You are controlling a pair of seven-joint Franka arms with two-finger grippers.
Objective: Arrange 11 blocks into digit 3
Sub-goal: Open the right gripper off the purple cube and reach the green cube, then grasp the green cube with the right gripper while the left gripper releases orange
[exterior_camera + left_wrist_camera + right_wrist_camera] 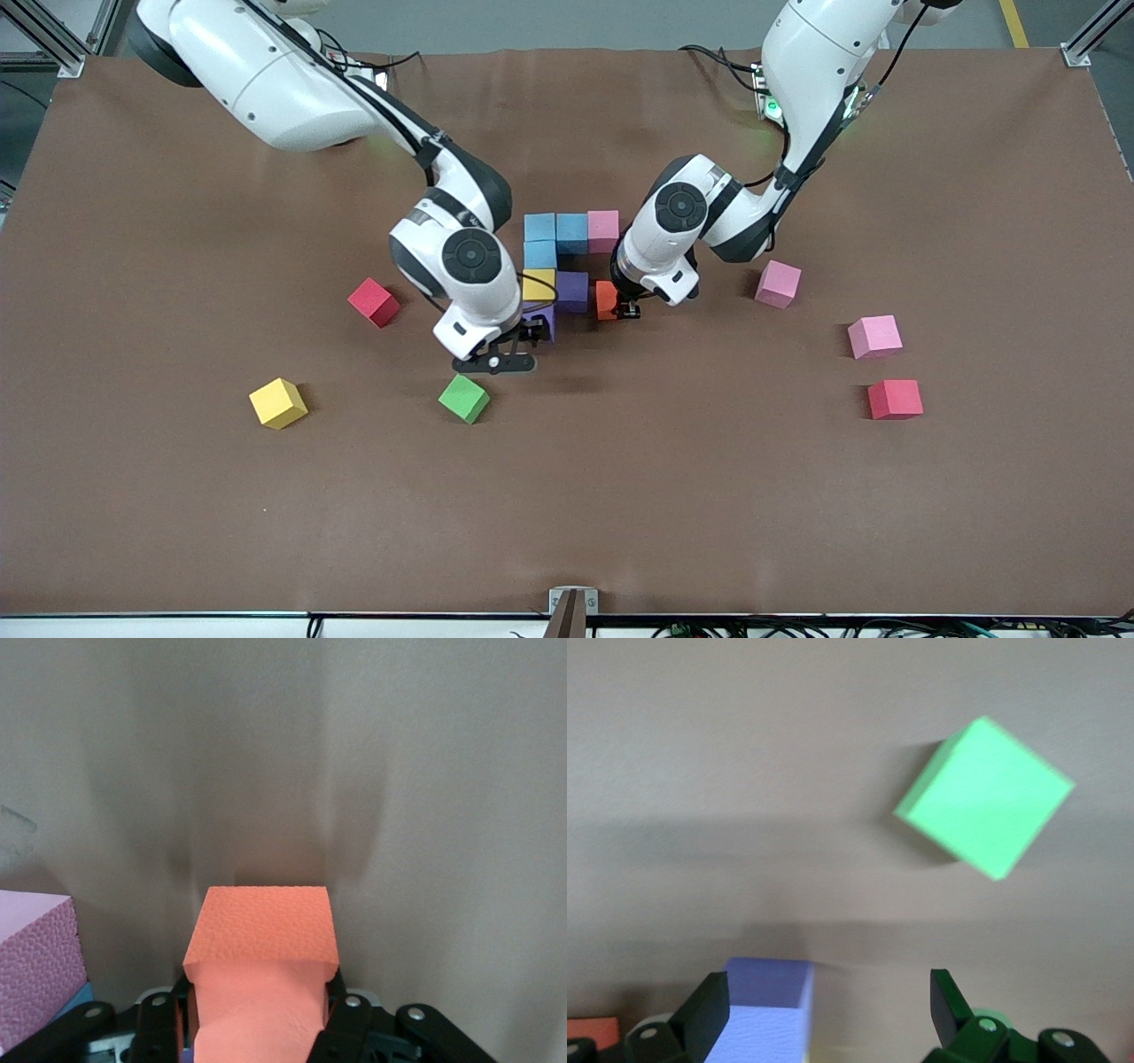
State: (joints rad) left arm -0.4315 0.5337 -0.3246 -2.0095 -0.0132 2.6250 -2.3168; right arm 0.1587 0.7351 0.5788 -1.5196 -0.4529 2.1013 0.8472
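Now you see the left gripper (626, 311) clamped on the orange block (262, 943) beside the purple block (572, 290) mid-table; the right gripper (496, 361) hangs spread wide near the green block (463, 398).

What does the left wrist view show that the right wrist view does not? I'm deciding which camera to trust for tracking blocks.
Only the left wrist view shows the left gripper shut on the orange foam cube, with a pink foam cube beside it. Only the right wrist view shows the open right gripper, the loose green foam cube and a purple foam cube between its fingers. Both share the brown table cover and the orange cube, just an edge in the right wrist view.
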